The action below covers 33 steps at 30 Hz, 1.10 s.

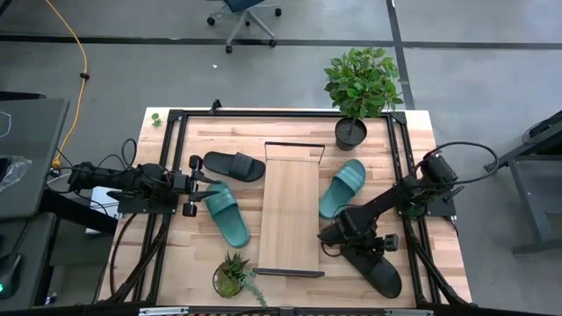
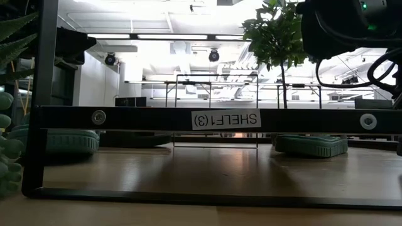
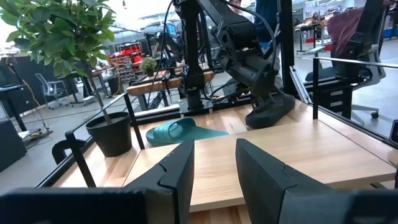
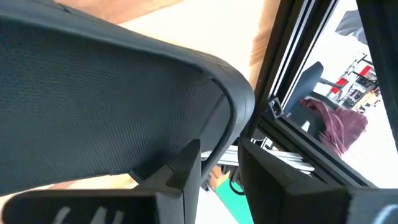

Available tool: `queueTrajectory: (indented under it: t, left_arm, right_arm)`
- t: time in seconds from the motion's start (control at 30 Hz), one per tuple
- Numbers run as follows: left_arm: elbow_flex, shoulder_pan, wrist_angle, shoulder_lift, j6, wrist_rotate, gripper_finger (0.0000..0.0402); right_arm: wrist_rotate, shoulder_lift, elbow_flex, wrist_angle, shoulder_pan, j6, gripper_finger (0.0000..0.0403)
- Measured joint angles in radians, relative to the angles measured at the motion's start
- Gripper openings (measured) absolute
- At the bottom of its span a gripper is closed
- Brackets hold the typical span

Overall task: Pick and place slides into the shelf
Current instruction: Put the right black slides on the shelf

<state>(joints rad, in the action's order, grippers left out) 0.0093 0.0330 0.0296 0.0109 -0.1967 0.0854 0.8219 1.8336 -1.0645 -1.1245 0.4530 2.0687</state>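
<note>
The shelf (image 1: 290, 211) lies mid-table, its near black rail filling the low view (image 2: 213, 119). One black slide (image 1: 234, 165) and one teal slide (image 1: 226, 213) lie flat to the shelf's left. A second teal slide (image 1: 342, 188) lies to its right. My left gripper (image 1: 195, 184) hovers open and empty between the two left slides; the left wrist view (image 3: 214, 149) shows it too. My right gripper (image 1: 338, 233) is part open at the second black slide (image 1: 373, 263) at the near right, close to the shelf's right edge. My right gripper's two fingers are parted at the black slide's rim (image 4: 233, 118), at the end nearest the shelf. The fingers slant down from the table's right side. In the left wrist view the slide (image 3: 270, 112) rests on the table.
A tall potted plant (image 1: 360, 88) stands at the shelf's far right corner. A small succulent (image 1: 233, 276) stands near the shelf's near left corner. A black metal frame (image 1: 176, 114) runs around the tabletop. The shelf board is bare.
</note>
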Motion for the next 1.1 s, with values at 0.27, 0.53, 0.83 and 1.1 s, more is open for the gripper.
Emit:
queueTrajectory:
  t: [0.27,0.53,0.83,1.1]
  left_arm:
    - [0.0,0.0,0.0,0.0,0.0,0.0,0.0106]
    - [0.0,0.0,0.0,0.0,0.0,0.0,0.0106]
    - [0.0,0.0,-0.001,0.0,0.0,-0.017,0.0106]
    - [0.0,0.0,-0.004,0.0,0.0,-0.03,0.0106]
  right_arm:
    - [-0.001,0.0,0.0,0.0,0.016,0.021,0.0099]
    - [0.005,-0.001,0.011,0.042,0.033,0.053,0.0099]
    - [0.076,-0.001,0.086,0.21,0.032,0.107,0.0099]
    - [0.068,-0.001,0.078,0.16,0.036,0.077,0.008]
